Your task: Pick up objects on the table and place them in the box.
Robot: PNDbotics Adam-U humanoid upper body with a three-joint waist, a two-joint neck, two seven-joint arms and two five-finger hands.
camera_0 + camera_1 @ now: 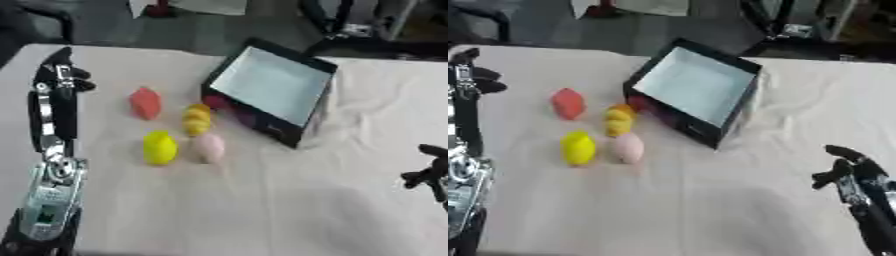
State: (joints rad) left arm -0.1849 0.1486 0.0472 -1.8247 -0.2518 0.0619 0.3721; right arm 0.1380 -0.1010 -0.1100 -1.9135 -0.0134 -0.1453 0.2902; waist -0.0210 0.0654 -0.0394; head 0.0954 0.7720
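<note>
Five objects [160, 147], one box [272, 84]

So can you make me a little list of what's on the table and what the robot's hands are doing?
box: black box with pale inside, tilted, nothing visible inside
red object: rounded red piece, left of box
orange-yellow object: lumpy piece, beside box front
yellow object: lemon-like piece, left of the pink one
pink object: pale pink egg shape, beside the yellow one
dark red object: small piece, at box front
left hand: raised, holding nothing
right hand: low right, holding nothing
</note>
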